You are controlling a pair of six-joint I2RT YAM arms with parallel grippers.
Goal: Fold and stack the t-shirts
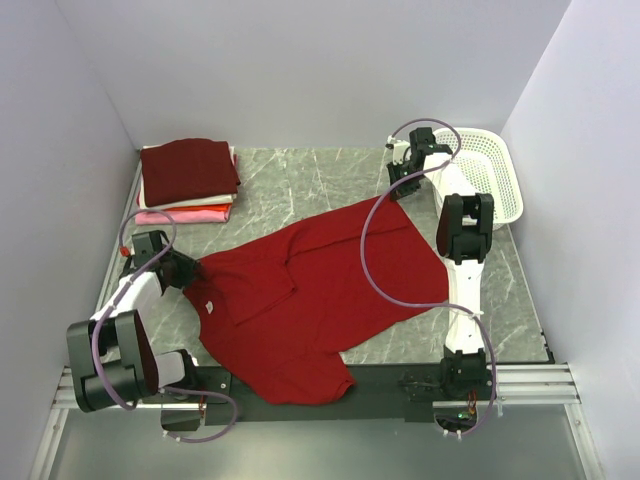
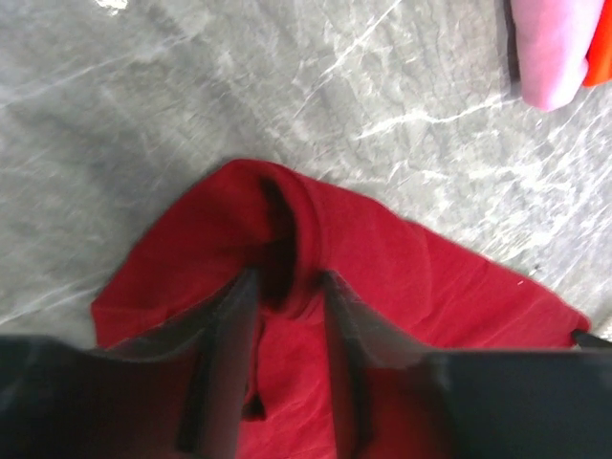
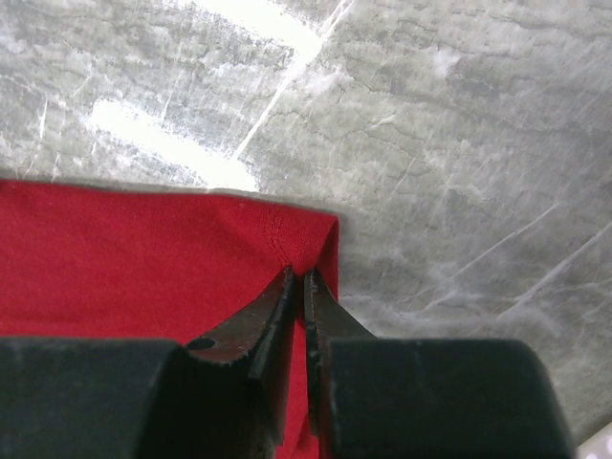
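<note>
Corner of red t-shirt (image 3: 143, 258) in right end effector (image 3: 298, 279)

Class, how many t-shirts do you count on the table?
5: a red t-shirt spread mid-table; four folded, stacked far-left: maroon, white, orange, pink. More may hide between layers.

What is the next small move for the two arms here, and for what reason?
Probably close the left claw fully on the raised fold of the bright red cloth t-shirt. Its jaws straddle that fold but stand apart, while the right claw already pinches a corner.
</note>
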